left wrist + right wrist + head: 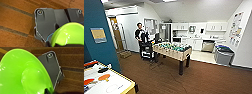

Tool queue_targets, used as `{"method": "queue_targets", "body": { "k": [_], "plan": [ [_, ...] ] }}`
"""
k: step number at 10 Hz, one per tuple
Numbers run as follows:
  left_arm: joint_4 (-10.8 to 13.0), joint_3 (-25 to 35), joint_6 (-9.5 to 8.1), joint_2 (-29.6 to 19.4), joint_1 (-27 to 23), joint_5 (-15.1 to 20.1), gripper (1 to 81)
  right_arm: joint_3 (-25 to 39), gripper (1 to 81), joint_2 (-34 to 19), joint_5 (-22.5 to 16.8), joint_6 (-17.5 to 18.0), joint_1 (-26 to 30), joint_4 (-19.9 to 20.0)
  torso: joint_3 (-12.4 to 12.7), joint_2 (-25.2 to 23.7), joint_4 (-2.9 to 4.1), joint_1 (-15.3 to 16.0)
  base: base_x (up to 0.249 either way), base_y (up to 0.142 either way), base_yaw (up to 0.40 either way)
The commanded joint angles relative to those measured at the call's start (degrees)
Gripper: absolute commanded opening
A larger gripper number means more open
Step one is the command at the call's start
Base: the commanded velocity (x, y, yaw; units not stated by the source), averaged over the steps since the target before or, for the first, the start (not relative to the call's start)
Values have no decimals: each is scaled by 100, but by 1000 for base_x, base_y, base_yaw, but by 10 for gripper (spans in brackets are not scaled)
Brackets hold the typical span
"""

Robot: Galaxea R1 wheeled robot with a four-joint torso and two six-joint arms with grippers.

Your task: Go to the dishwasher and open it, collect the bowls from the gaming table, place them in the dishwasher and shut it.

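Brown carpet (pixel 204 80), teal wall (pixel 95 20) — white kitchen cabinets (pixel 215 26)

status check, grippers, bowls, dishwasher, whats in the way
Bright green plastic bowl at left wrist, another bright green bowl at right wrist; grip unclear. Stainless under-counter dishwasher far across room. Table-football table and grey bin stand between.

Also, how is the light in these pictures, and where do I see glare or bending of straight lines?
Head view: bright ceiling lights, and the wide lens bends the teal wall at the edge; the table-football table with green field casts a soft shadow on the brown carpet. Left wrist view: white glare spots on the glossy lime-green bowl. Right wrist view: similar highlights on a lime-green bowl.
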Motion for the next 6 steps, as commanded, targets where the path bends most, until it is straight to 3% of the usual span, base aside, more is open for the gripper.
{"method": "queue_targets", "body": {
  "k": [1,6],
  "plan": [
    [50,-10,19,-121,-280,238,10,49,10,-186,-332,-14,304,-61,0,0,0,7,0,0,0],
    [42,-10,19,-121,-280,230,10,-3,10,-160,-332,-14,321,-70,0,0,0,7,66,0,0]
  ]
}}
